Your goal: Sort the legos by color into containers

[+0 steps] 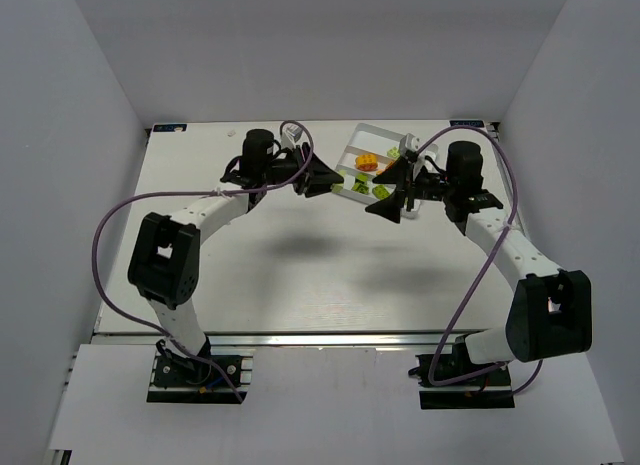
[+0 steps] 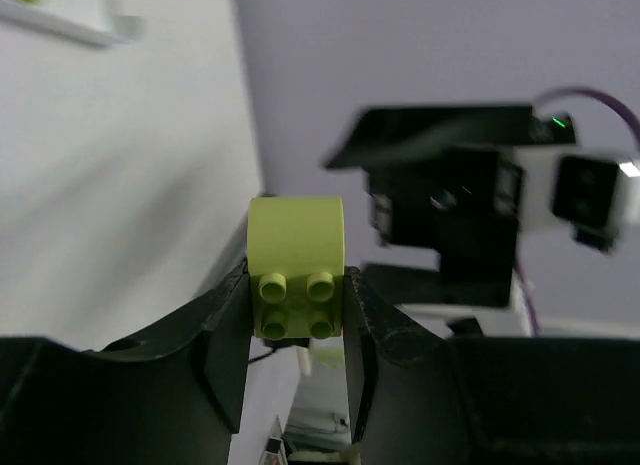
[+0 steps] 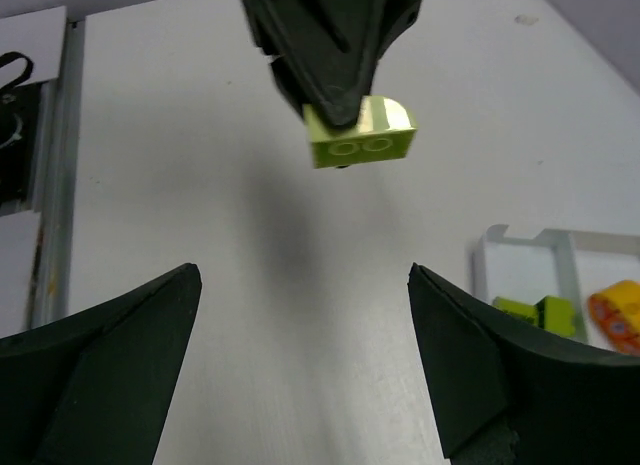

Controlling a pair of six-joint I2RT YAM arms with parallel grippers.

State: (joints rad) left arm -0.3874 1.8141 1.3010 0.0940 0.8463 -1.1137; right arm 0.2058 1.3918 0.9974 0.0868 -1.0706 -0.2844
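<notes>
Left wrist, left gripper (image 2: pixel 295 303) pinching lime-green brick (image 2: pixel 296 247) (studs showing)

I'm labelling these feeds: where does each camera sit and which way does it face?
Top external: above and behind the bases, facing down at the table; both arms show, left hand and right hand by the tray.
Left wrist: on the left arm, facing along its fingers, shut on a lime brick, toward the right hand.
Right wrist: on the right arm, facing past its spread fingers toward the left hand and table.
Shared: both wrist views show that brick.
</notes>
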